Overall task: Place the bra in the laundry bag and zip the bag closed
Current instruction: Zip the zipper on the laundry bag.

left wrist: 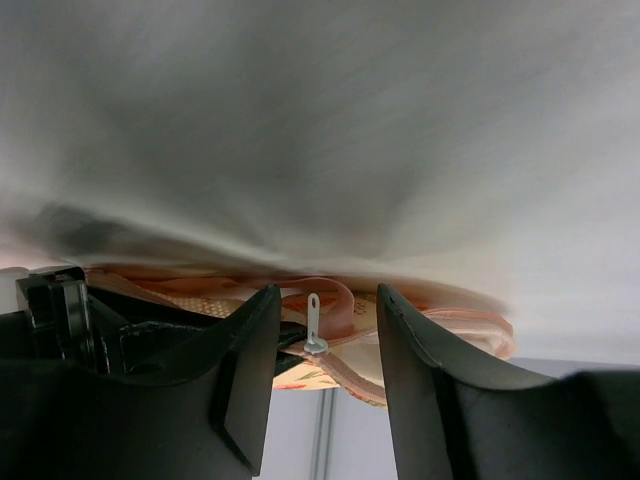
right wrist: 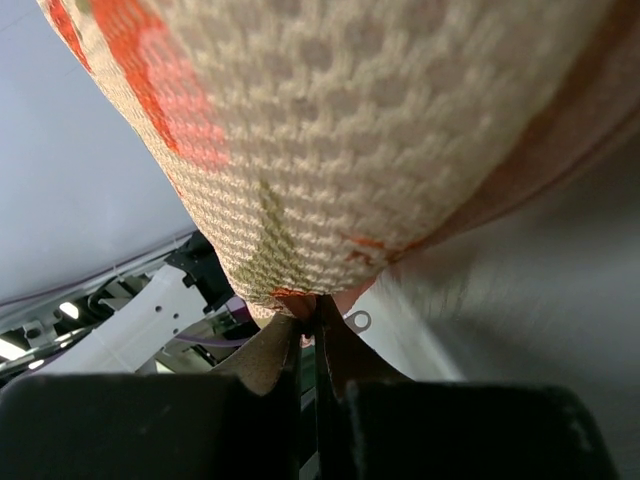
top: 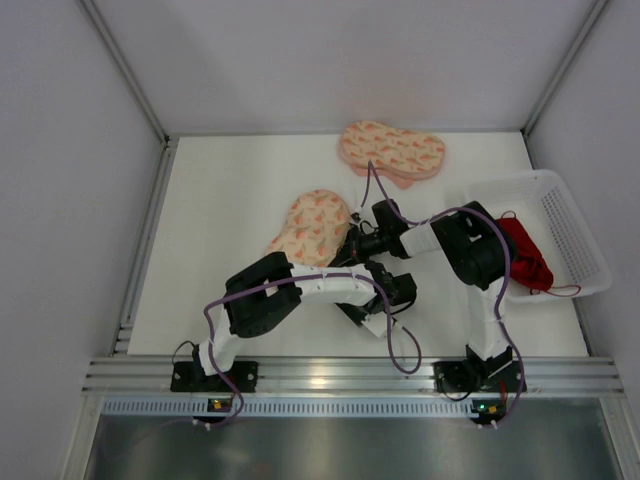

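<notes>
Near the middle of the white table (top: 225, 215), the laundry bag (top: 312, 225) sat where both arms met. Its speckled peach lobe showed to the far left of the grippers, and the rest was hidden under them. What showed seemed to slant from near-left to far-right, though the full long axis could not be read for certain.

The right gripper (right wrist: 315, 310) was clenched on the bag's edge, its two fingers pressed together on a fold of the mesh fabric, with the patterned body bulging just above them. The left gripper (left wrist: 328, 292) stood released, its fingers apart on either side of the bag's seam. The small metal zipper pull (left wrist: 314, 322) hung in the gap between them, touching neither.

The bra (top: 522, 248) was not in the bag. It lay as a red heap in the white mesh basket (top: 562, 212) at the right side of the table, well apart from the bag, its length running roughly far to near along the basket. A second, matching pouch (top: 392, 150) lay flat at the far edge, its long axis running left to right.
</notes>
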Controlling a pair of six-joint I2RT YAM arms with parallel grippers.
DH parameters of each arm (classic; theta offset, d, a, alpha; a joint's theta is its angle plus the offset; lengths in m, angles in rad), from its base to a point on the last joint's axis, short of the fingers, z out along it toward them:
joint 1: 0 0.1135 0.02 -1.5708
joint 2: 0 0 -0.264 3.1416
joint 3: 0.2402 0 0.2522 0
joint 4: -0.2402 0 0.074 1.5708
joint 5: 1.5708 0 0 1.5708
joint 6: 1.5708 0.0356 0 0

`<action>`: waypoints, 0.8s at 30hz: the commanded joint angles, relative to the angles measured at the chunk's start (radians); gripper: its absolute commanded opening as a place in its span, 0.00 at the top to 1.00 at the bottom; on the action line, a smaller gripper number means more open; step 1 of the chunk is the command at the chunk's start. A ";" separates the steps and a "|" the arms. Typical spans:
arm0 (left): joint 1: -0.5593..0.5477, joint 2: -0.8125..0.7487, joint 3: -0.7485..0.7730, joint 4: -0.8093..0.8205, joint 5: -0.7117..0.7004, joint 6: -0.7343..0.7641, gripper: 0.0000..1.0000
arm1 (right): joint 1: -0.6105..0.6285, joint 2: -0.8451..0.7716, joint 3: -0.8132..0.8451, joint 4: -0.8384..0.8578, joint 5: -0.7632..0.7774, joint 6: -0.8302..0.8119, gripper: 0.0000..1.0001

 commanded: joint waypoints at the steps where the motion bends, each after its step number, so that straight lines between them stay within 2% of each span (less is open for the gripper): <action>1: 0.007 0.013 0.029 -0.038 -0.053 0.016 0.51 | 0.011 -0.035 0.019 -0.041 0.013 -0.036 1.00; 13: 0.076 0.071 0.086 -0.030 -0.080 0.063 0.51 | 0.015 -0.041 0.016 -0.058 0.011 -0.050 1.00; 17: 0.089 0.084 0.091 -0.030 -0.073 0.065 0.54 | 0.015 -0.046 0.013 -0.063 0.008 -0.050 1.00; 20: 0.093 0.087 0.083 -0.032 -0.070 0.060 0.63 | 0.014 -0.054 0.013 -0.072 0.005 -0.056 1.00; 23: 0.092 0.078 0.063 -0.032 -0.068 0.053 0.78 | 0.012 -0.058 0.013 -0.078 0.010 -0.064 1.00; 24: 0.092 0.075 0.059 -0.035 -0.063 0.051 0.86 | 0.012 -0.058 0.016 -0.078 0.010 -0.066 1.00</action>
